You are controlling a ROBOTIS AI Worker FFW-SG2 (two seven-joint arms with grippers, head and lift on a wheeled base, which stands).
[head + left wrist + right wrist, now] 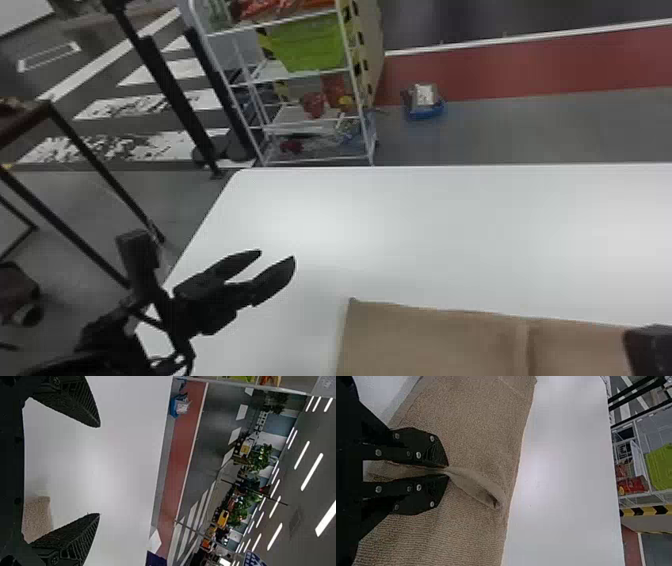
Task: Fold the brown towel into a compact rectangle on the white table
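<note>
The brown towel (430,340) is laid out on the white table (425,225), toward 5 o'clock in the head view, and it is cut off there by the view's bottom edge. One corner is pointed toward 11 o'clock on the cloth, and the far edge is run from it toward 3 o'clock, dipping slightly. A raised ridge (522,345) is formed across the fabric. At 4 o'clock, the right gripper (650,347) is partly seen at the view's edge, beside the towel's far edge. In the right wrist view, a narrow pleat of the towel is pinched between the nearly closed fingers of the right gripper (448,471), and the fabric is bunched into a raised, curled fold beyond the tips. Toward 8 o'clock in the head view, the left gripper (277,255) is held over the table, apart from the towel, with its fingers spread and their tips aimed toward 2 o'clock. Beyond the table, a white rack (357,90) is placed between 11 and 12 o'clock, with something bright green (312,42) carried on it. A blue container (425,114) is set on the floor between 1 and 2 o'clock.
</note>
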